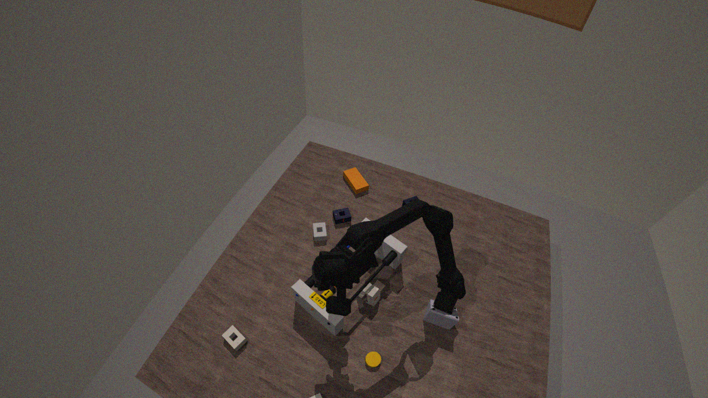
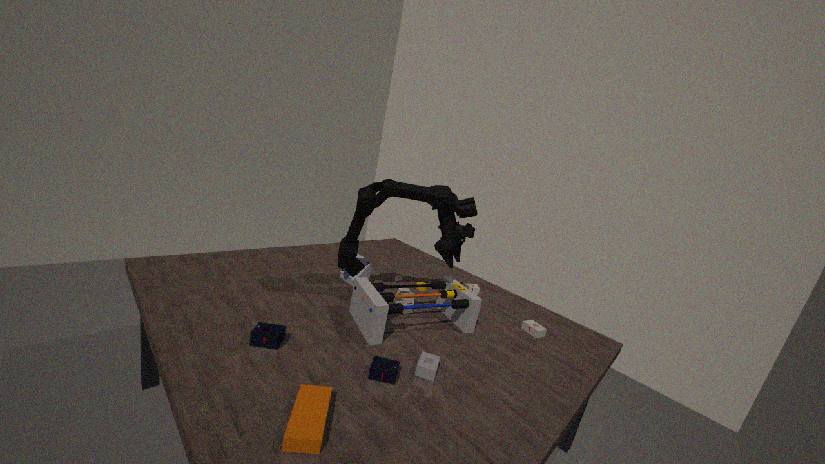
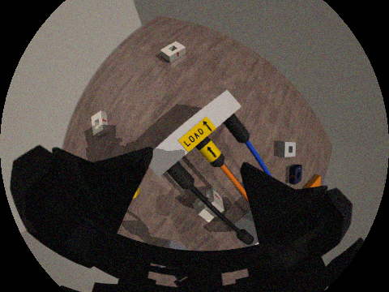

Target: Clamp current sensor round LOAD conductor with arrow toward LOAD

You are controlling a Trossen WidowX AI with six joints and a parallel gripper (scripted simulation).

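The open white split-core sensor (image 1: pixel 373 296) (image 2: pixel 407 301) (image 3: pixel 217 200) stands on the table, partly behind the black conductor in the wrist view; its red arrow shows small there. The orange conductor (image 2: pixel 423 295) (image 3: pixel 233 181) has a yellow arrow sleeve (image 3: pixel 211 152) beside the yellow LOAD marker (image 1: pixel 318 299) (image 2: pixel 458 286) (image 3: pixel 196 135), whose arrow points outward over the end block. My gripper (image 2: pixel 455 263) (image 3: pixel 199 159) is open and empty, above the rack near its LOAD end. In the top view the arm hides most of the orange conductor.
White end blocks (image 1: pixel 316 309) (image 2: pixel 368 314) hold the orange, blue (image 2: pixel 428 305) and black (image 2: pixel 407 285) conductors. Closed white sensors (image 1: pixel 319 232) (image 1: pixel 233 336), dark sensors (image 1: pixel 341 215) (image 2: pixel 267 335), an orange block (image 1: pixel 355 179) (image 2: pixel 308 418) and a yellow disc (image 1: pixel 373 359) stand around.
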